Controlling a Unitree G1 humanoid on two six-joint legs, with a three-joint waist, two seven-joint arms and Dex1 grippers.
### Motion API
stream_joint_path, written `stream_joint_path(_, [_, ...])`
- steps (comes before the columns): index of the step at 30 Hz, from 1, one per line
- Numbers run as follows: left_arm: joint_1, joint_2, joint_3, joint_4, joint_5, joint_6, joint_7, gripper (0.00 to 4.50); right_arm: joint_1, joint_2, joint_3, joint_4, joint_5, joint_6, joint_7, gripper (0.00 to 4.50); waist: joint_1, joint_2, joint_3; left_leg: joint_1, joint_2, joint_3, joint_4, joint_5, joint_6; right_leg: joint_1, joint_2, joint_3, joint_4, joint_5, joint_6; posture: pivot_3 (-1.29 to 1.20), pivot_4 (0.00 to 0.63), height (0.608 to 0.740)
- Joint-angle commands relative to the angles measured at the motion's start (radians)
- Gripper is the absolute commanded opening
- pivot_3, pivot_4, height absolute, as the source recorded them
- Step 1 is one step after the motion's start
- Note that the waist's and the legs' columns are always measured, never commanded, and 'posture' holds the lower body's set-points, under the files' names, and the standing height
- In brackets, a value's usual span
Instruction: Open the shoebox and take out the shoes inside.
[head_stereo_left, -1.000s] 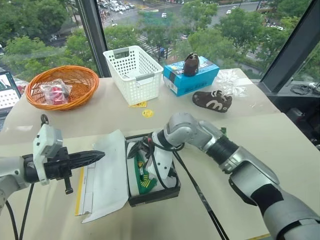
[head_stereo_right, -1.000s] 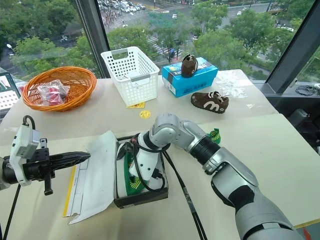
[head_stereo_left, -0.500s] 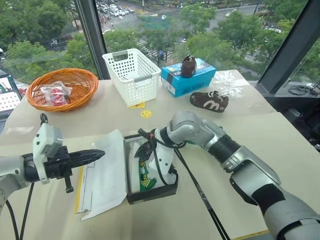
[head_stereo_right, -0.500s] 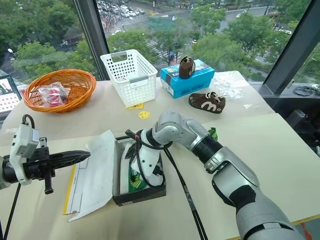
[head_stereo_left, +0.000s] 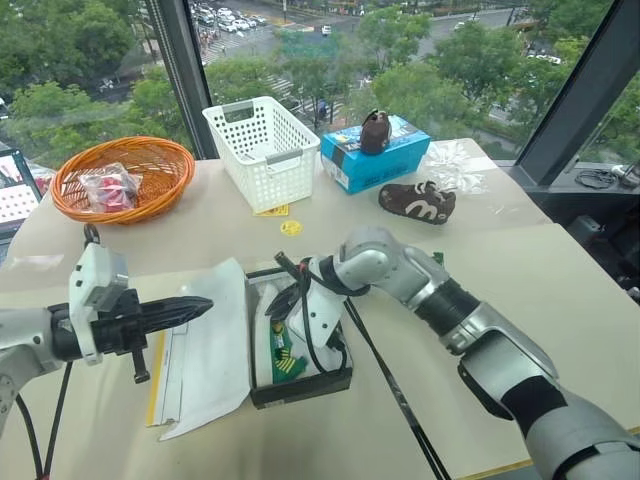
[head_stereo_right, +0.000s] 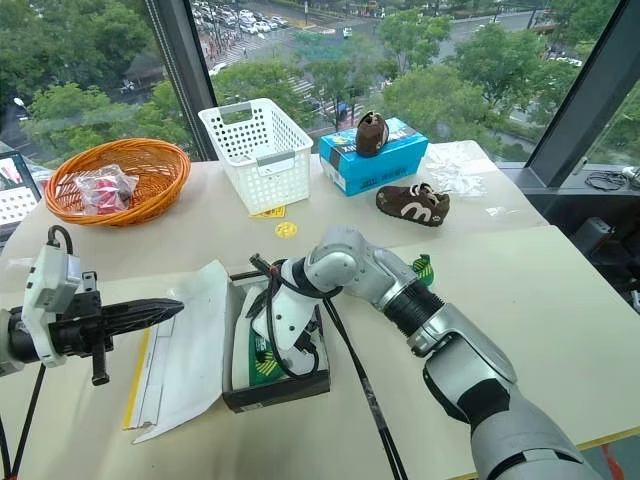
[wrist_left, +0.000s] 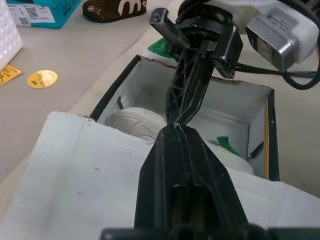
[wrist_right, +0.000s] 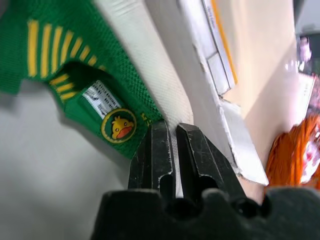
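Right claw (wrist_right: 172, 145) is clenched on the edge of a green shoe (wrist_right: 75, 75), down inside the open shoebox (head_stereo_left: 300, 385) on the tabletop (head_stereo_left: 200, 230). Shoe's long axis runs along the box, directly under this claw. Left claw (head_stereo_left: 195, 307), pinched empty, hovers beside the flipped lid (head_stereo_left: 215, 350), farther off.

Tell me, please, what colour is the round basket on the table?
The round basket is orange, seen best in the left eye view.

Beyond the right end effector (head_stereo_left: 278, 312) on the counter (head_stereo_left: 560, 300) we see a white basket (head_stereo_left: 265, 150), a blue box (head_stereo_left: 378, 158) bearing one brown shoe (head_stereo_left: 375, 130), another brown shoe (head_stereo_left: 417, 201) beside it, and an orange wicker basket (head_stereo_left: 125, 178) farther to its left.
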Motion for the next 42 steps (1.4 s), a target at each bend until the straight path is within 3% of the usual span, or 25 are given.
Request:
stream_joint_path(1, [-0.017, 0.008, 0.004, 0.003, 0.001, -0.008, -0.003, 0.0, -0.003, -0.034, -0.083, -0.092, 0.1, 0.132, 0.048, 0.03, 0.002, 0.0, 0.0, -0.001, 0.0, 0.0, 0.0, 0.0, 0.0, 0.0, 0.0, 0.0, -0.001, 0.0, 0.0, 0.0, 0.15, 0.731])
stream_joint_path(19, [-0.057, 0.022, -0.028, 0.04, 0.018, -0.015, -0.031, 0.0, 0.045, -0.089, -0.194, -0.308, 0.195, 0.377, 0.032, 0.03, 0.003, 0.0, 0.001, -0.008, -0.001, 0.0, -0.002, -0.002, 0.001, -0.003, -0.002, -0.003, -0.006, -0.002, 0.003, 0.0, 0.15, 0.731])
stream_joint_path(25, [-0.07, 0.022, -0.038, 0.046, 0.027, -0.017, -0.038, 0.0, 0.039, -0.045, -0.302, -0.395, 0.422, 0.686, 0.056, 0.03, 0.003, 0.0, 0.001, -0.007, -0.001, -0.001, -0.002, -0.002, 0.002, -0.003, -0.002, -0.003, -0.006, -0.002, 0.003, 0.0, 0.15, 0.731])
stream_joint_path(31, [-0.074, 0.016, -0.048, 0.044, 0.033, -0.017, -0.04, 0.0, 0.038, -0.072, -0.396, -0.506, 0.592, 0.964, 0.035, 0.03, 0.004, 0.0, 0.001, -0.008, -0.001, -0.001, -0.002, -0.004, 0.005, -0.003, -0.003, -0.004, -0.006, -0.002, 0.003, 0.0, 0.15, 0.731])
stream_joint_path(37, [-0.076, 0.009, -0.059, 0.049, 0.034, -0.02, -0.04, 0.0, -0.027, -0.257, -0.55, -0.526, 0.741, 1.164, 0.086, 0.03, 0.011, 0.0, 0.001, -0.01, -0.002, -0.002, -0.002, -0.005, 0.006, -0.004, -0.003, -0.005, -0.007, -0.002, 0.003, 0.0, 0.15, 0.731])
stream_joint_path(42, [-0.079, -0.005, -0.081, 0.051, 0.037, -0.027, -0.038, 0.0, -0.045, -0.413, -0.596, -0.505, 0.781, 1.228, 0.147, 0.03, 0.011, 0.0, 0.001, -0.011, -0.002, -0.002, -0.004, -0.006, 0.007, -0.004, -0.003, -0.006, -0.01, -0.002, 0.003, 0.0, 0.15, 0.731])
